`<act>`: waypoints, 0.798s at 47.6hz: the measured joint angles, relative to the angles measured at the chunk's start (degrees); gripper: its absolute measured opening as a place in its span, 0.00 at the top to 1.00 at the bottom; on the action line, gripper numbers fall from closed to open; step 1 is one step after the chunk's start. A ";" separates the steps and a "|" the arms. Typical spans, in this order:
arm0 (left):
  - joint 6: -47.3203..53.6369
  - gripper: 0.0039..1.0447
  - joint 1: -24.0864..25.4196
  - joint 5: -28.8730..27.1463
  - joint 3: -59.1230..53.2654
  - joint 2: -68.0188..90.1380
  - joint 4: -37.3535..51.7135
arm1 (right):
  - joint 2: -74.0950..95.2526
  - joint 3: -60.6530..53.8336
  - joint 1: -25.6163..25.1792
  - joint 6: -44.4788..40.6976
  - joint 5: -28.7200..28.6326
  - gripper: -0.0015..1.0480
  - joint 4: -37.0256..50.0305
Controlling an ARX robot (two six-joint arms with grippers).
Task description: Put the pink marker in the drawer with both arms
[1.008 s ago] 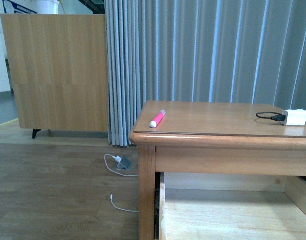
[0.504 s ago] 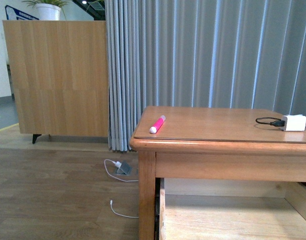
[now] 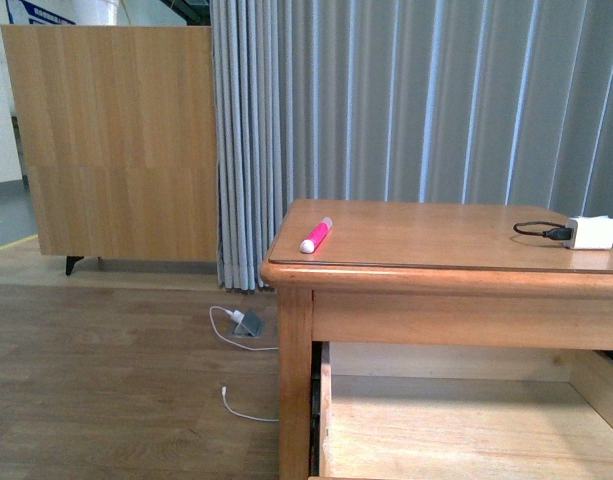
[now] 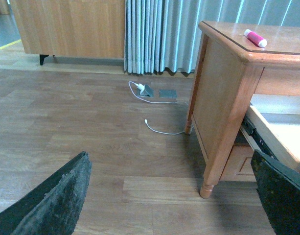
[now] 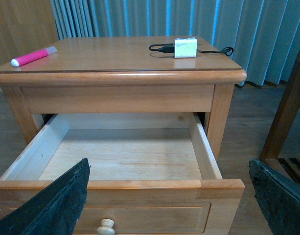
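Observation:
The pink marker (image 3: 315, 236) lies on the near left corner of the wooden table top (image 3: 436, 240); it also shows in the left wrist view (image 4: 255, 38) and the right wrist view (image 5: 33, 57). The drawer (image 5: 115, 185) stands pulled out below the top, its bare-wood inside empty and its pale knob (image 5: 105, 226) on the front; part of it shows in the front view (image 3: 466, 425). My left gripper (image 4: 172, 205) is open over the floor, left of the table leg (image 4: 223, 137). My right gripper (image 5: 172, 205) is open in front of the drawer. Neither arm shows in the front view.
A white charger with a black cable (image 3: 591, 233) lies on the table's right side. A white cable and a floor socket (image 3: 241, 325) lie on the wooden floor left of the table. A grey curtain (image 3: 416, 100) and a wooden cabinet (image 3: 116, 140) stand behind. A wooden chair frame (image 5: 287, 117) stands to the right.
The front view tilted up and back down a little; the marker, drawer and table have not moved.

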 joint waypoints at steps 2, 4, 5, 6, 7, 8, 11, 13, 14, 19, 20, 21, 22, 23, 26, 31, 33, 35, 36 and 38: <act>-0.48 0.06 -1.22 -1.11 0.02 1.18 0.20 | 0.00 0.00 0.00 0.00 0.00 0.08 0.00; -1.11 0.06 -2.69 -2.32 0.26 3.80 1.01 | 0.00 0.00 0.00 0.00 0.00 0.08 0.00; -1.29 0.06 -3.23 -2.64 0.57 5.14 1.38 | 0.00 0.00 0.00 0.00 0.00 0.08 0.00; -1.44 0.06 -3.74 -2.86 0.94 6.60 1.90 | 0.00 0.00 0.00 0.00 0.00 0.08 0.00; -1.46 0.06 -4.15 -2.99 1.42 8.15 2.67 | 0.00 0.00 0.00 0.00 0.00 0.08 0.00; -1.49 0.06 -4.46 -2.95 1.95 9.73 3.52 | 0.00 0.00 0.00 0.00 0.00 0.08 0.00; -1.53 0.06 -4.85 -1.77 4.98 16.26 7.02 | 0.00 0.00 0.00 0.00 0.00 0.08 0.00; -1.42 0.06 -5.09 -0.46 7.96 21.57 9.29 | 0.00 0.00 0.00 0.00 0.00 0.08 0.00; -1.22 0.06 -5.22 0.37 9.88 24.79 10.34 | 0.00 0.00 0.00 0.00 0.00 0.08 0.00; 1.38 0.06 -6.54 2.19 17.11 36.76 14.67 | 0.00 0.00 0.00 -0.02 0.00 0.08 0.00; 1.73 0.06 -6.78 2.51 18.53 38.88 15.34 | 0.00 0.00 0.00 0.00 0.00 0.08 0.00; 2.14 0.06 -7.04 2.64 19.96 41.00 16.11 | 0.00 0.00 0.00 0.00 0.00 0.08 0.00; 2.78 0.06 -7.43 2.69 22.10 44.15 17.29 | 0.00 0.00 0.00 0.00 0.00 0.08 0.00; 3.17 0.06 -7.74 2.71 23.63 46.34 18.01 | 0.00 0.00 0.00 0.00 0.00 0.08 0.00; 4.20 0.06 -9.14 2.54 30.36 55.47 20.33 | 0.00 0.00 0.00 0.00 0.00 0.08 0.00; 4.35 0.06 -11.72 1.46 39.43 67.25 21.70 | 0.00 0.00 0.00 0.00 0.00 0.08 0.00; 4.31 0.06 -12.72 1.40 43.23 71.91 21.66 | 0.00 0.00 0.00 -0.02 0.00 0.08 0.00; 4.33 0.06 -13.46 0.72 46.27 75.43 21.55 | 0.00 0.00 0.00 -0.02 0.00 0.08 0.00; 4.35 0.06 -13.79 0.31 47.76 77.13 21.53 | 0.00 0.00 0.00 -0.02 0.00 0.08 0.00; 4.37 0.06 -14.45 0.00 50.75 80.39 21.20 | 0.00 0.00 0.00 -0.02 0.00 0.08 0.00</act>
